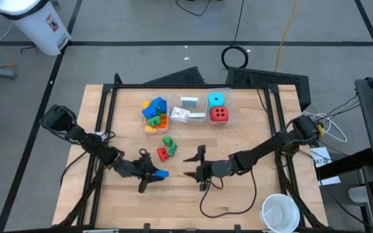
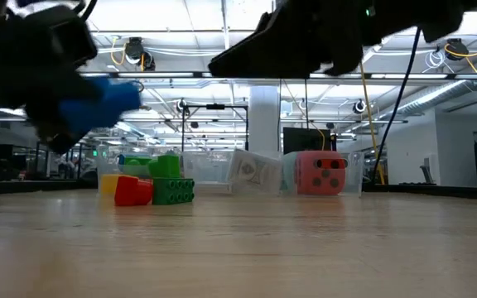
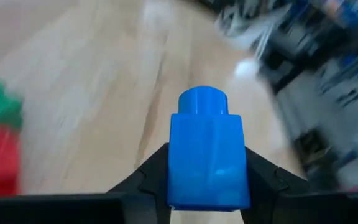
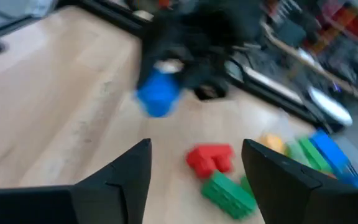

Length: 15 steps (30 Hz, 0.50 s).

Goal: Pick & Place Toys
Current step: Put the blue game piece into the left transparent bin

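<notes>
Blue brick pinched in the left hand, lifted off the table toward its near-left part.

The left hand is closed on the blue brick, its two fingers pressing the brick's flat side walls with the round stud pointing forward (a sound place to hold it: the flat faces give the pads purchase, while the stud would roll). I judge the brick light, rigid and smooth, hard plastic, so it should take a firm squeeze without harm but could slip or twist if gripped only by a corner. The right hand hangs near the table's middle, fingers spread and empty, just beside the red brick and green brick lying loose short of the clear bins near the far edge.
</notes>
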Tool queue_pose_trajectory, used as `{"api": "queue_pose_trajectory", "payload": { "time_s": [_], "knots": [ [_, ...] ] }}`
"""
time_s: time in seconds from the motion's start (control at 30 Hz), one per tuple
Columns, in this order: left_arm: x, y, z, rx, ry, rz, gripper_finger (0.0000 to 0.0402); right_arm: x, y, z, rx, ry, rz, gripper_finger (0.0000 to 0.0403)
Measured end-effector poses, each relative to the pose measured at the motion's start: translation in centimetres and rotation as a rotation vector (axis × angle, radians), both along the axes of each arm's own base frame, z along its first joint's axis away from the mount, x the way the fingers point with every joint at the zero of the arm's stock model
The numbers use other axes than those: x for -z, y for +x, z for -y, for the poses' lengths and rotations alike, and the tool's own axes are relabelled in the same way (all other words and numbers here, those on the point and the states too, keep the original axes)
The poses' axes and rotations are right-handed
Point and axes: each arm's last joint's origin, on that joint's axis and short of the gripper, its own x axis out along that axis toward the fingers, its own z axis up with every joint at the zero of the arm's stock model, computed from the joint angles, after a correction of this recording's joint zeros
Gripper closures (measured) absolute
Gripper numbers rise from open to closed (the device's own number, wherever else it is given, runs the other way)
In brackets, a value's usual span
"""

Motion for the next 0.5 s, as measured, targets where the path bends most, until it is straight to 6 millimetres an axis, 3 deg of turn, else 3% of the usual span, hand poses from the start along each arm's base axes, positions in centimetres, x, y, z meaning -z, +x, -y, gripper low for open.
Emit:
{"api": "queue_pose_trajectory", "payload": {
  "time_s": [0.13, 0.27, 0.5],
  "knots": [
    [-1.4, 1.3, -0.2, -0.007, -0.051, 0.066, 0.0273, 1.7, 0.9, -1.0, -0.050, -0.074, 0.046, 0.0154],
    [-2.3, 2.8, -0.2, 0.010, -0.074, 0.044, 0.0273, 2.0, 2.4, -1.5, -0.051, -0.088, 0.075, 0.0130],
    [-3.9, 4.5, 0.0, 0.071, -0.046, 0.022, 0.0273, 2.5, 4.4, -2.0, -0.133, -0.135, 0.083, 0.0143]
  ]
}}
